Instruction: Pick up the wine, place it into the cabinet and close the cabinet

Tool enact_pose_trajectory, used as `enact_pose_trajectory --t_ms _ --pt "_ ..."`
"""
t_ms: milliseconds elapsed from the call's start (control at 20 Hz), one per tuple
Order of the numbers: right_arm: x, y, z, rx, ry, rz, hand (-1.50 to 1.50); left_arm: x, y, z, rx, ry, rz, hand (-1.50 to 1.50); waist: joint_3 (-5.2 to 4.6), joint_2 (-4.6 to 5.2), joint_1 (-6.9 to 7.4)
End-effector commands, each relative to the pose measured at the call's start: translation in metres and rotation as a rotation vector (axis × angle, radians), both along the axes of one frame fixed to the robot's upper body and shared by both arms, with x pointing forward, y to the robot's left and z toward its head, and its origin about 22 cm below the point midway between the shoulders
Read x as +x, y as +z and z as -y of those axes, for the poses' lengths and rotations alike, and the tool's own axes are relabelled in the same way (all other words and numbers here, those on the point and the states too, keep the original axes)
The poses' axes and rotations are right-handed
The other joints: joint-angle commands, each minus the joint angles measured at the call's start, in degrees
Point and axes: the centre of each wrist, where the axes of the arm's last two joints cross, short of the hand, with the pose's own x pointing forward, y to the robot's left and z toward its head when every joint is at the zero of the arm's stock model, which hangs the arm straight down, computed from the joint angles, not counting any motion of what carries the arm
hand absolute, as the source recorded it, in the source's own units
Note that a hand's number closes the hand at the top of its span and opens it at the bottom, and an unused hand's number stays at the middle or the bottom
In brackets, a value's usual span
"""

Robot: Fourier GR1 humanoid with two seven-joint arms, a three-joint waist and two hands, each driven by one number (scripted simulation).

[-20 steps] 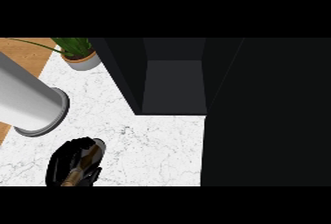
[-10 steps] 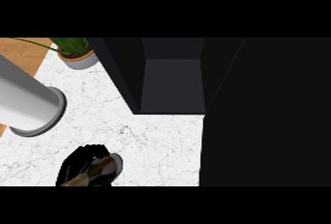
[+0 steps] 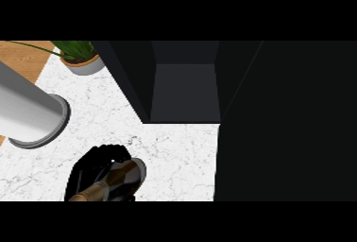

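Left hand [image 3: 97, 165] is curled round the wine [image 3: 122, 177], held low over the counter [image 3: 174, 151], near the open cabinet [image 3: 185, 94]. Carry step judged underway; next, bottle to be lifted into the bay. Counted: one bottle, one cabinet, one plant [image 3: 80, 54], one hand [image 3: 28, 116].

Wine bottle [image 3: 115, 182]: no label text legible — the glass shows dark with a brown neck only.
Cabinet [image 3: 185, 90]: no markings, numbers or signs.
Plant pot [image 3: 85, 65]: no lettering.
Marble counter [image 3: 174, 156]: veining only — nothing readable.
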Motion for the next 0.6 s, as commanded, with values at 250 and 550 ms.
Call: enact_pose_trajectory --t_ms 250,550 --pt "-0.002 -0.001 0.001 -0.004 0.0 -0.014 -1.5 0.057 0.044 0.025 -0.01 -0.011 -0.002 1.5 -0.03 0.07 -0.33" --pt "0.017 0.0 0.017 0.002 -0.006 0.003 -1.5 0.079 0.056 0.062 0.054 0.028 0.032 1.5 -0.02 0.14 -0.37"
